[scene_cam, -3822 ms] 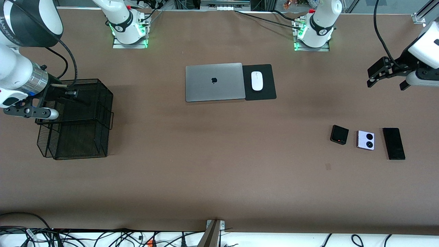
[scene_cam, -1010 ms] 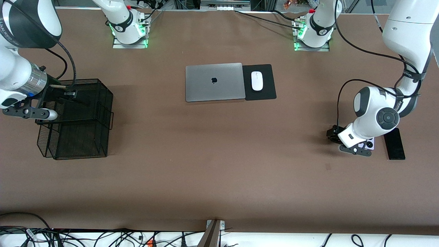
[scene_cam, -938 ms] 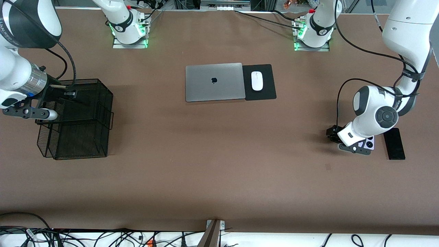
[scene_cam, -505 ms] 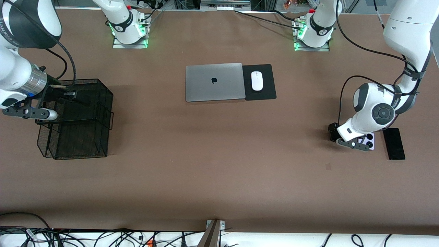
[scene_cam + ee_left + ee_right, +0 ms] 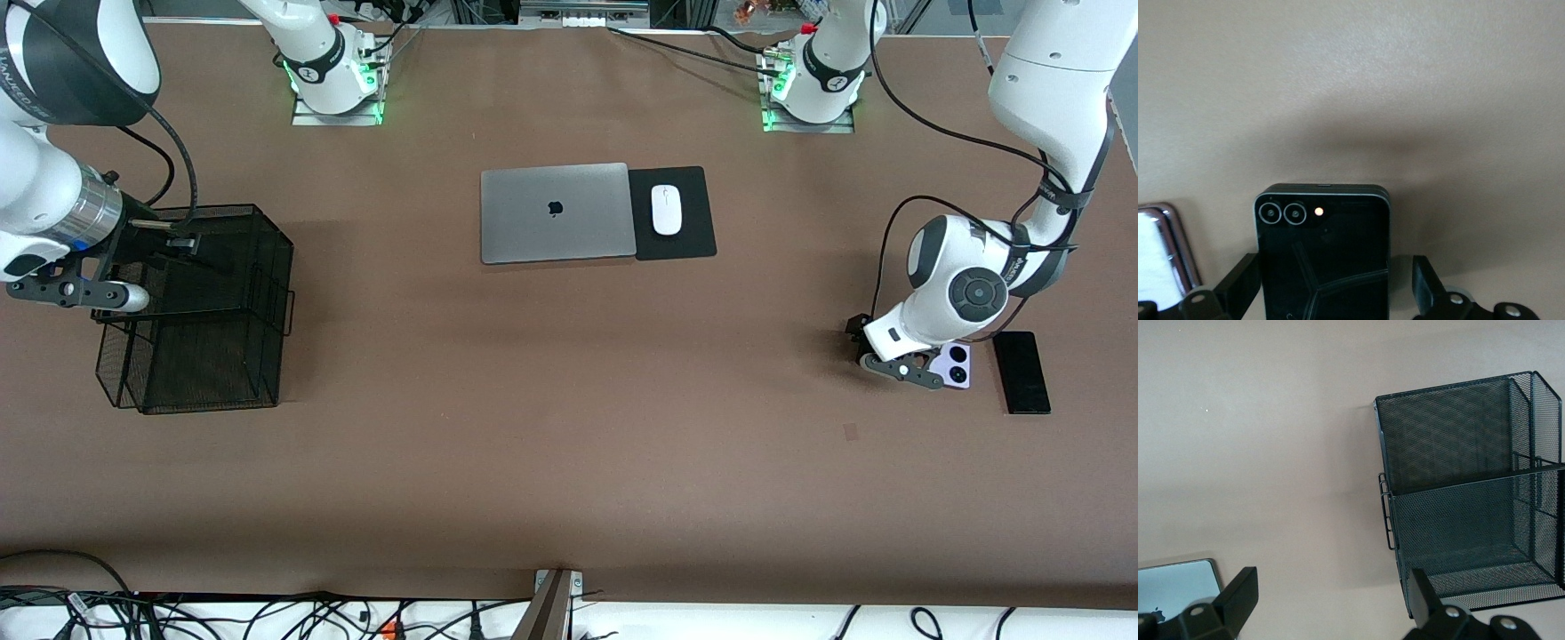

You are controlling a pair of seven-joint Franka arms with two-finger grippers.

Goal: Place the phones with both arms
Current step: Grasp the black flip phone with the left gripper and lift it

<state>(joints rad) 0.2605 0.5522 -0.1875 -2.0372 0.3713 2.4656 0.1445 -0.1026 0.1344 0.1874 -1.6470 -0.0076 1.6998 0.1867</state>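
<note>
The small black folded phone (image 5: pixel 1323 253) lies on the table between the fingers of my left gripper (image 5: pixel 1331 297). The jaws are open and straddle it, with a gap at one side. In the front view the left gripper (image 5: pixel 864 347) is low over that phone and hides it. Next to it lies the lilac-white phone (image 5: pixel 955 366), partly covered by the wrist; its edge (image 5: pixel 1161 250) also shows in the left wrist view. The long black phone (image 5: pixel 1021 372) lies at the left arm's end. My right gripper (image 5: pixel 200 252) waits open and empty above the black mesh basket (image 5: pixel 200 356).
A closed silver laptop (image 5: pixel 557 212) and a white mouse (image 5: pixel 666 209) on a black pad (image 5: pixel 693 236) lie at mid-table, farther from the front camera. In the right wrist view, the basket (image 5: pixel 1458 520) stands beside my right gripper (image 5: pixel 1331 603), with a laptop corner (image 5: pixel 1175 587) showing.
The left arm came in from the table's end and lowered its gripper around the black folded phone. Over the last second its wrist shifted slightly, uncovering more of the lilac-white phone. The right arm stayed still.
</note>
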